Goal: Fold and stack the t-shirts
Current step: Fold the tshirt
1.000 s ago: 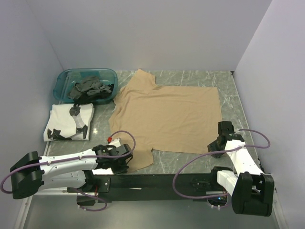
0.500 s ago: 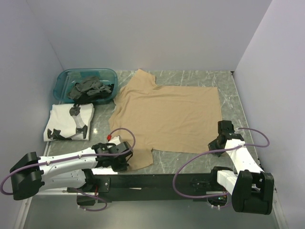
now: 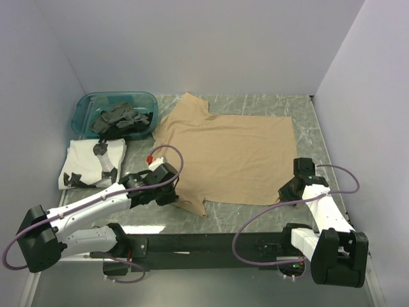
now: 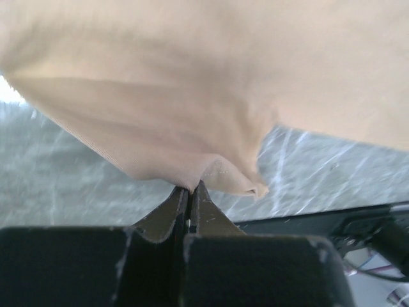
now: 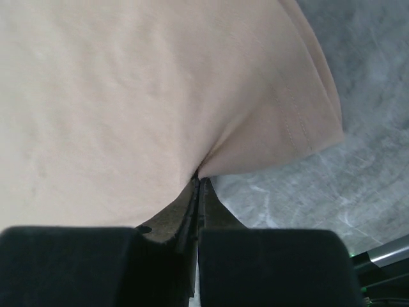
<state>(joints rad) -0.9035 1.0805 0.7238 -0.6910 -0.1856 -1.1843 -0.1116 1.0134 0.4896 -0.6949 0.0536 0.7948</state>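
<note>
Left wrist view is showing my left gripper pinched shut on a fold of the tan t-shirt by its near sleeve, with the cloth tented above the marble table. The right gripper is likewise clamped on the shirt's near hem corner. From above, the shirt is lying spread mid-table, its collar-to-hem axis running 9 to 3 o'clock, with the whole body stretching away from both grippers toward 12. I'm judging the coming move as laying this near edge back down and opening both grippers. The left is sitting slightly farther in, so I'm watching for skew. A folded white shirt is lying at 9 o'clock, with the teal bin at 10.
</note>
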